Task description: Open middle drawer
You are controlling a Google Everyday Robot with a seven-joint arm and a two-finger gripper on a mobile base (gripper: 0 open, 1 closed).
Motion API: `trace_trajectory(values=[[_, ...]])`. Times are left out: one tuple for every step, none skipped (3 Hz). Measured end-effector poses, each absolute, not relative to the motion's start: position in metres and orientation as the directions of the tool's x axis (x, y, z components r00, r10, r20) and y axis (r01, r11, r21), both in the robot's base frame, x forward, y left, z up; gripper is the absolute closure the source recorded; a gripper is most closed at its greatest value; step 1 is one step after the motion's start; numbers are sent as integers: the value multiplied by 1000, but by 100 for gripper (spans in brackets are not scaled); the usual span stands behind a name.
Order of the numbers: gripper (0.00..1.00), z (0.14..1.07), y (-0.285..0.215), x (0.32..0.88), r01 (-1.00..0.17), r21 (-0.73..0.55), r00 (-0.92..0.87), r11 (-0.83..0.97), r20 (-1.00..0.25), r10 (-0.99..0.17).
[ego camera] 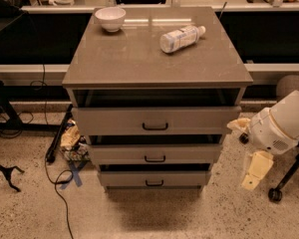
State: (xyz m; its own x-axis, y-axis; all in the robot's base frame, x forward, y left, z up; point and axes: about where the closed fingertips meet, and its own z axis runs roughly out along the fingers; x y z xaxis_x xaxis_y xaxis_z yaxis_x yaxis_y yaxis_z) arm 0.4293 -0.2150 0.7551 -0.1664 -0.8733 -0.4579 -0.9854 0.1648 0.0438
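At the right edge of the view, beside the cabinet's right flank and low, near the level of the lower fronts, the gripper [252,171] hangs below the arm's white rounded housing [283,124]. It holds nothing, and it is wide open. It is well apart from the handle it needs, so the step in hand is the approach.

To do that well, the arm should swing round to the front of the cabinet and come at the handle [155,159] squarely rather than from the side. The bar is small and sits close against the front, so the grip likely needs to land centred on it, and the pull should run straight outward, in line with the drawer's travel, to keep it from binding. The risk is height: the top drawer [155,119] and the bottom drawer [153,179] carry look-alike handles just above and below.

The middle drawer [189,154] sits between those two — a low, flat grey-beige front with a dark bar at its centre and a dark gap above its upper edge. It looks shut or nearly so.

On the cabinet top [139,59] rest a white bowl [110,18] and a bottle [181,38] lying on its side — a jerky pull might set the bottle rolling.
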Motion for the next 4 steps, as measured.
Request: trace_trajectory(values=[[0,705,-214,443,-993,-6,-102,119,-475,-874],[0,632,-201,478,-995,-83,-6,58,-523,-853],[0,618,-202,480,-995,-91,5,49,-516,-857],[0,574,-206,492,-990,-141,76,-9,-477,-875]])
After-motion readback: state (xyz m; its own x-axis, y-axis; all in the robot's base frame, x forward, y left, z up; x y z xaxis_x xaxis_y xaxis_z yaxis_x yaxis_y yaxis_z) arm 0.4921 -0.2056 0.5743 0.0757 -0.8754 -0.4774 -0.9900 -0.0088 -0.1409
